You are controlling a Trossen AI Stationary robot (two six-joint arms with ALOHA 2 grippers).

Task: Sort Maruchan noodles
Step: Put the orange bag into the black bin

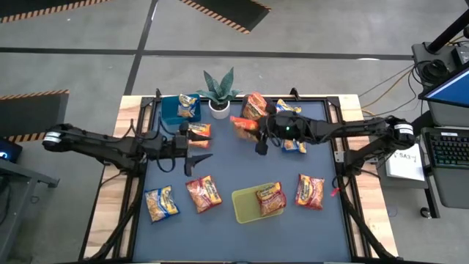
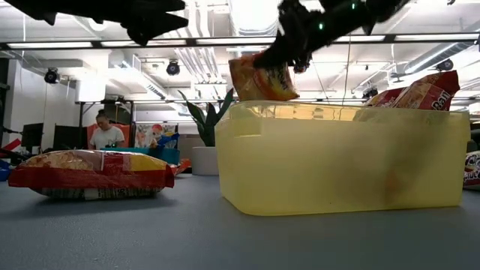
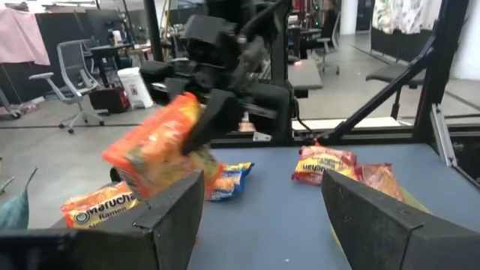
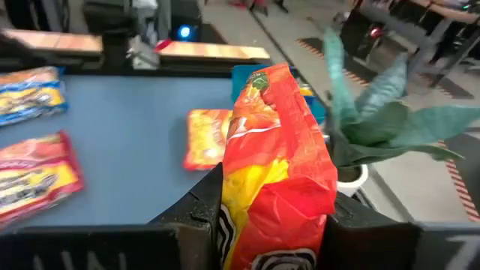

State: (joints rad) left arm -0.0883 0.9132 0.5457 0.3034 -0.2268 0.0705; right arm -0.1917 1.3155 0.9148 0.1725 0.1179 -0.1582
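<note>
An orange noodle packet [image 1: 245,125] was held clamped in the right gripper [image 1: 258,136], lifted just beside the potted plant [image 1: 218,94]. The left gripper [image 1: 199,157], jaws apart, was held over open mat below the plant.

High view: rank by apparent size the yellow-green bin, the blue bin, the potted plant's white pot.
1. yellow-green bin, largest.
2. blue bin, somewhat smaller, partly hidden by the left arm.
3. white pot, clearly smallest; leaves cover part of it.

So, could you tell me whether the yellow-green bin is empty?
Not empty: the yellow-green bin holds one red packet, whose end pokes above its rim in the low view.
</note>
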